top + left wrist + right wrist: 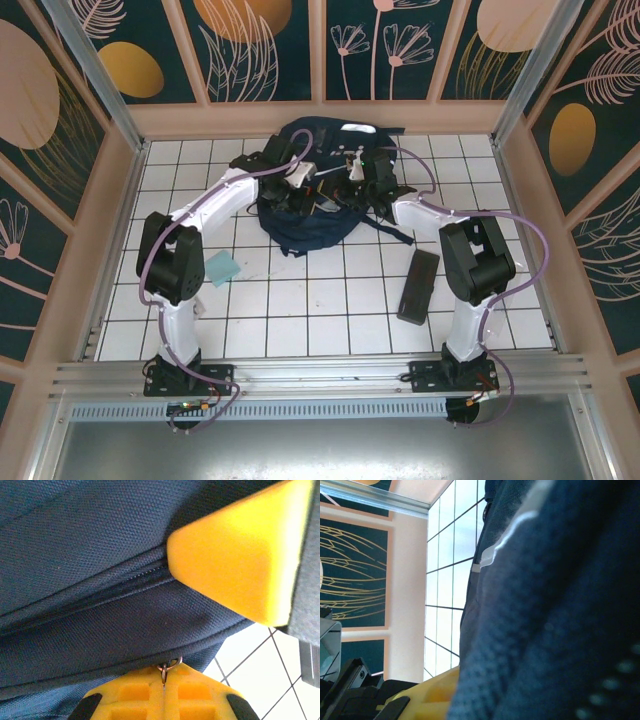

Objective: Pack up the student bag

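Shows the navy student bag (310,228) at 12 o'clock on the white-tiled counter (300,310). Places the left hand (298,181) at its 9 o'clock, clamped tight on a small metal ring (168,666) on the bag. Places the right hand (353,172) at its 2 o'clock, pressed into fabric; cannot tell whether wide or narrow.

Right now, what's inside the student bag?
Nothing inside shows. The student bag is covered by its own navy fabric, and the zip seam looks closed. The left gripper is shut on the zip's metal ring. Contents hidden.
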Controlling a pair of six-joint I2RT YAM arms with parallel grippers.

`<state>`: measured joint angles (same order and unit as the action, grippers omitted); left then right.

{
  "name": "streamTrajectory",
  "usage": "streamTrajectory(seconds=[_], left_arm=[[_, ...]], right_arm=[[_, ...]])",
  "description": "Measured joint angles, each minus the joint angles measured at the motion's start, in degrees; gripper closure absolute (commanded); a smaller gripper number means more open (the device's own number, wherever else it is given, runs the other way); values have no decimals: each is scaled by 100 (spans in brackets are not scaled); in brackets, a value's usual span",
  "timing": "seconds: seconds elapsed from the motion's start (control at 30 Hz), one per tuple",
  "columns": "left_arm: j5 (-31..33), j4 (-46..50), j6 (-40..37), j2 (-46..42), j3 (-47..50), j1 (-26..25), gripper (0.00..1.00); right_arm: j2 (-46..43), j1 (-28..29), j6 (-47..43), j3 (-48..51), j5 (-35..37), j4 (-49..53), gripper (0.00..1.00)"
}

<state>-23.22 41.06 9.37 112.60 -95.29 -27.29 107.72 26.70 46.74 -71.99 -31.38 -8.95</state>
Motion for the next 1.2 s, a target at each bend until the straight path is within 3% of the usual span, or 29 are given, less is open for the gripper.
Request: streamTrajectory(seconds=[0.1,0.17,0.3,0.4,0.47,0.6,0.73,0.9,1.2], left_arm=[[-33,11,-125,-52,44,13,94],[-24,20,-205,-83,50,26,85],[649,79,-354,-280,66,127,79],[1097,63,-391,-452,127,245,84],[1172,-17,-376,-527,223,293,82],[763,-426,-111,-568,520,284,62],[140,-1569,728,-1060,1681,251,55],[-61,-2778,1818,-1683,2817,61,54],[529,-3416,2621,-1427,2610,-570,63]], right_arm=[[0,0,-44,-2,-15,2,100],[0,2,-90,-4,-15,4,100],[0,-9,-234,-9,15,275,100],[0,-13,-304,-9,31,323,100],[0,-13,-319,-9,31,330,100],[0,-13,-326,-11,28,334,100],[0,-11,-291,-11,26,332,100],[0,-11,-131,-13,24,328,100],[0,4,225,-85,7,321,100]])
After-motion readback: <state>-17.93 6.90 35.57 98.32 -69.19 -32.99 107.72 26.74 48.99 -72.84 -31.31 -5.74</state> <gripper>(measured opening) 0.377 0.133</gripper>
